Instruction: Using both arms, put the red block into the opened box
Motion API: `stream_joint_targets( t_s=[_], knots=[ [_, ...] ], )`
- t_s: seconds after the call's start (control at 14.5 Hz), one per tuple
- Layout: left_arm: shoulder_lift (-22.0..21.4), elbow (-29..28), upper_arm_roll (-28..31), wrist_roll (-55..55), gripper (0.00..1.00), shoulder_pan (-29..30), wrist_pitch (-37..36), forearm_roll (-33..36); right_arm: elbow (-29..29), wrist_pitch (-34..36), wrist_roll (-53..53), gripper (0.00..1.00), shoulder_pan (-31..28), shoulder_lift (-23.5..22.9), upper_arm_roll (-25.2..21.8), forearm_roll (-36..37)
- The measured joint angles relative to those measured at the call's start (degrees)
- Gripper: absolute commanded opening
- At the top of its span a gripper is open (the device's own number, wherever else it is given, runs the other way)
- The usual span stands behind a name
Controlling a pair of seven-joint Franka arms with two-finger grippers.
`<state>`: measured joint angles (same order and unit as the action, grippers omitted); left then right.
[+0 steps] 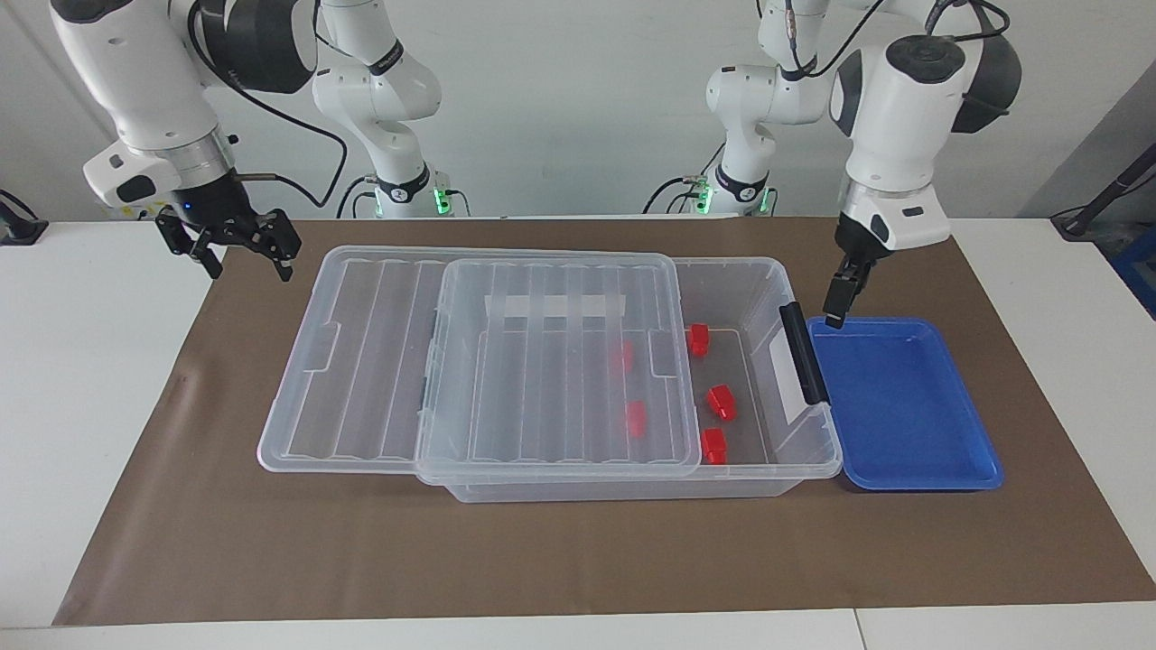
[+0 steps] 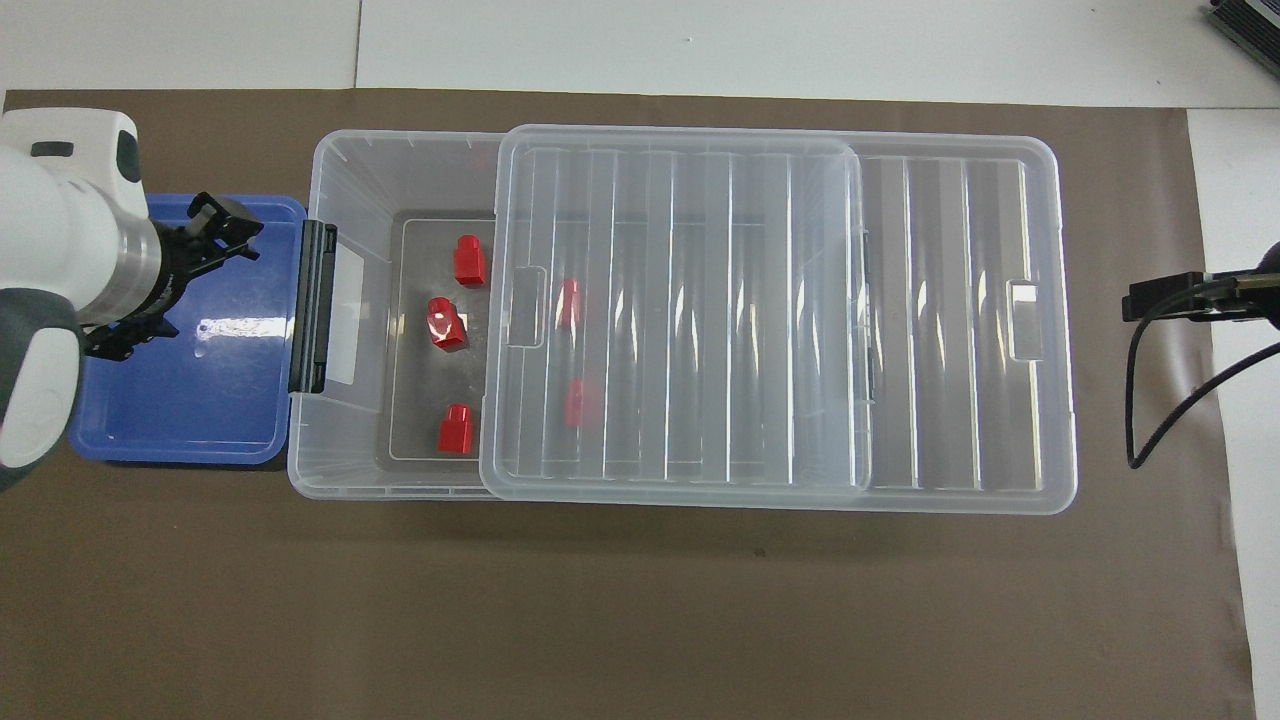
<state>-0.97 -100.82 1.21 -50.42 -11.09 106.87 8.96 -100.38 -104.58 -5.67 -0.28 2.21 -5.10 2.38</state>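
Surface: brown mat (image 1: 560,551) on white table (image 1: 90,361).
Room: plain white wall (image 1: 578,108).
Left gripper (image 1: 838,305): over blue tray (image 1: 912,424), jaws wide, empty.
Right gripper (image 1: 230,244): 9 o'clock off the box (image 1: 750,289) in the facing view, jaws wide, empty.

The left arm (image 1: 890,99) comes down from its base with the wrist turned downward, and the left gripper (image 1: 835,302) hangs in the air with its jaws apart and nothing between them; in the facing view they are seen nearly edge-on, so how wide they stand is hard to judge. The right arm (image 1: 144,81) is bent at its own end of the worktop, wrist angled down. The right gripper (image 1: 230,244) is raised clear of the surface, jaws spread wide and empty
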Motion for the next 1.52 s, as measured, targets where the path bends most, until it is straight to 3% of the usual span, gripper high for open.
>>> stream_joint_targets(
  t_s=[0.07, 0.14, 0.48, 0.76, 1.24, 1.52],
  knots=[
    [-0.5, 1.2, 0.1, 7.3, 1.00, 1.4, -2.4, 0.0, -1.5, -2.3, -3.1, 0.15, -1.1, -0.3, -0.1, 0.0],
    [-0.7, 2.8, 0.2, 13.8, 1.00, 2.7, -5.3, 0.0, -2.9, -4.3, -5.3, 0.00, -2.0, -0.8, -0.1, 0.0],
    [-1.9, 7.0, 0.3, 41.0, 1.00, 7.0, -16.7, -0.2, -4.9, -10.1, -7.2, 0.00, -3.3, -5.1, -0.1, -0.1],
    [-3.2, 7.6, 0.3, 55.9, 1.00, 10.7, -23.5, -3.0, -6.1, -13.6, -10.3, 0.00, -4.2, -8.4, -0.1, -6.0],
    [-5.0, 6.0, -1.4, 56.7, 1.00, 11.7, -20.7, -4.9, -7.8, -15.9, -10.5, 0.00, -2.8, -9.0, 0.3, -9.0],
    [-3.3, 4.9, -1.4, 56.5, 1.00, 11.7, -20.2, -5.9, -7.8, -15.9, -10.5, 0.00, -2.6, -9.0, 0.3, -9.1]
  ],
)
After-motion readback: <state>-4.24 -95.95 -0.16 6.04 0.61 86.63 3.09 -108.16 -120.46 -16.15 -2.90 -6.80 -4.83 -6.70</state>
